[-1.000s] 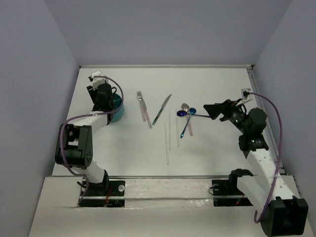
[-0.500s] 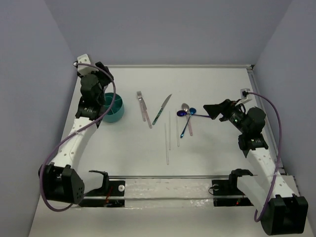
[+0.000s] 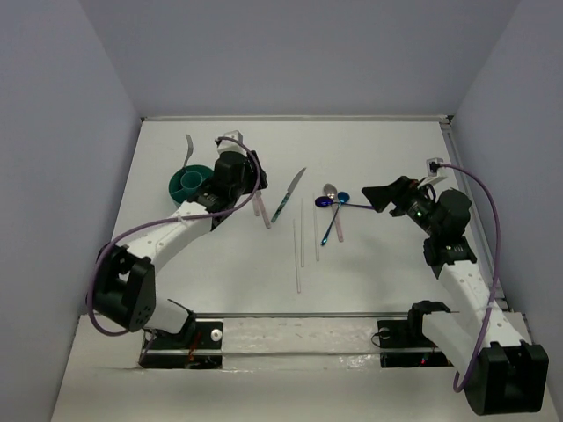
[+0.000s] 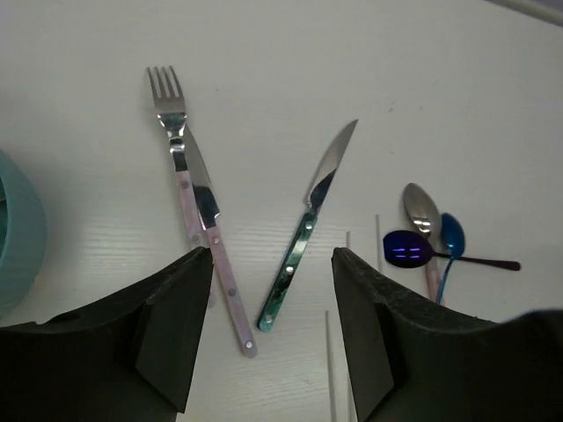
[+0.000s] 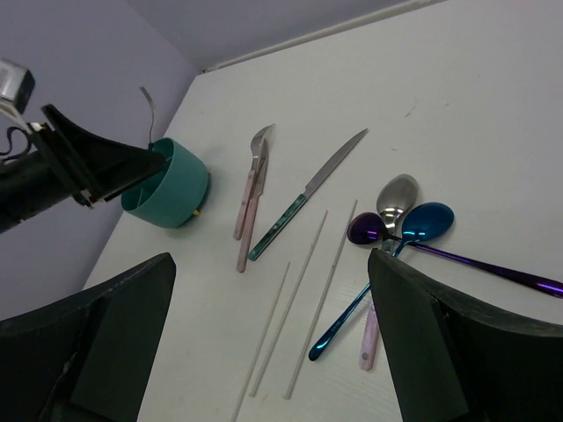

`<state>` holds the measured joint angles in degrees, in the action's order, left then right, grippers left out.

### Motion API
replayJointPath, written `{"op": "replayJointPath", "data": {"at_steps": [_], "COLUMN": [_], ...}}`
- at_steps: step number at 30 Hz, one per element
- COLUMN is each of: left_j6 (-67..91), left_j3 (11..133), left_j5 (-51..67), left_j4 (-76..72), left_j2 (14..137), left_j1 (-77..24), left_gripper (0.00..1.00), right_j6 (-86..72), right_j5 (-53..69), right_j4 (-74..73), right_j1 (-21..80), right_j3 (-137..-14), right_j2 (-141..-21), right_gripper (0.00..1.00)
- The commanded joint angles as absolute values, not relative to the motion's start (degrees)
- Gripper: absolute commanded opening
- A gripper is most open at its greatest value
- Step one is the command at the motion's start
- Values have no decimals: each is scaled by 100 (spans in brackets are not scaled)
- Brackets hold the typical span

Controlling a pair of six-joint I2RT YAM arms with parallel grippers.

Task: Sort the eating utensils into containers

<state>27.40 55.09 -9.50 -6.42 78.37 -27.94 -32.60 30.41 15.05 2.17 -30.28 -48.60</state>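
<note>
The teal caddy (image 3: pixel 192 182) stands at the left, with one silver utensil (image 3: pixel 188 149) upright in it; it also shows in the right wrist view (image 5: pixel 167 185). My left gripper (image 3: pixel 249 180) is open and empty, hovering just right of the caddy above the fork (image 4: pixel 167 97), the pink-handled knife (image 4: pixel 220 264) and the teal-handled knife (image 4: pixel 308 229). Three pale chopsticks (image 3: pixel 303 233) lie mid-table. A silver spoon (image 5: pixel 398 193), a blue spoon (image 5: pixel 427 220) and a purple spoon (image 5: pixel 365 229) lie crossed together. My right gripper (image 3: pixel 374 197) is open and empty, just right of the spoons.
Pale walls close in the table on the left, back and right. A raised metal rail (image 3: pixel 450 132) runs along the right edge. The arm bases and a white strip (image 3: pixel 290 334) sit at the near edge.
My left arm has swung from the far side of the caddy to its right, over the fork and knives. The caddy has shifted slightly. The right arm has not moved.
</note>
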Motion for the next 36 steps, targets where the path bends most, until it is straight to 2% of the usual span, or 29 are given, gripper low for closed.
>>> {"op": "replayJointPath", "data": {"at_steps": [1,6,14,21,29,36], "left_j6": [2892,2734,2576,2470,2435,2408], "left_j3": [5651,6142,6582,6899,7022,7058], "left_j5": [-1870,-2434,-2505,-2435,-2487,-2347], "left_j4": [-809,-695,-598,-519,-466,-439], "left_j2": [8427,9489,10361,10854,11091,11276], "left_j1": [-2892,-2892,-2892,-2786,-2672,-2672], "left_gripper": [57,54,48,45,34,30], "right_j6": [-3164,-3173,-3173,-3191,-3225,-3217], "right_j5": [3015,3032,3059,3094,3146,3146], "right_j4": [1608,1608,1608,1652,1687,1661], "right_j1": [185,185,185,185,237,237], "right_j3": [-3270,-3270,-3278,-3270,-3261,-3261], "right_j2": [-4939,-4983,-4966,-4983,-4983,-4948], "right_gripper": [96,96,96,96,96,96]}}
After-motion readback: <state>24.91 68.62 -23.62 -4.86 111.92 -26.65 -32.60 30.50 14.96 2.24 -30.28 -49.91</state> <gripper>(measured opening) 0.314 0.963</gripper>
